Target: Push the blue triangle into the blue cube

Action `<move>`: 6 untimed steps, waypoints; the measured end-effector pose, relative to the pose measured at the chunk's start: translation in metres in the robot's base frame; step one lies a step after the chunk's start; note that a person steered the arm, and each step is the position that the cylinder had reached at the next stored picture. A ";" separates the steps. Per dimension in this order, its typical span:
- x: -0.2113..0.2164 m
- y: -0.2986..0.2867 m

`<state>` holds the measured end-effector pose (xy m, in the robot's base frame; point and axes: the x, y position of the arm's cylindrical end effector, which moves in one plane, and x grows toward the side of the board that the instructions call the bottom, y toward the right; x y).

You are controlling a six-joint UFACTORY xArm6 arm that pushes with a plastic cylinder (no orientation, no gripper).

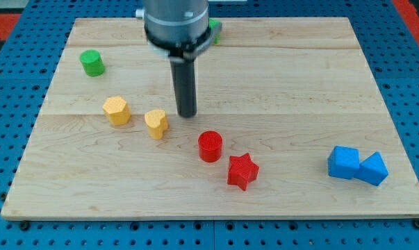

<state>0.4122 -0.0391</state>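
Note:
The blue cube [343, 162] sits near the board's lower right edge. The blue triangle [373, 169] lies right beside it on its right, touching it. My tip [187, 113] rests on the board left of the middle, far to the left of both blue blocks. It is just right of the yellow heart-shaped block [156, 123] and above the red cylinder [210, 146].
A yellow hexagonal block [117, 110] lies left of the heart. A red star [242, 171] sits lower right of the red cylinder. A green cylinder [92, 62] is at the upper left. A green block [214, 29] is partly hidden behind the arm at the top.

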 end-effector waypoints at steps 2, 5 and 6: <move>-0.025 0.240; 0.111 0.353; 0.156 0.360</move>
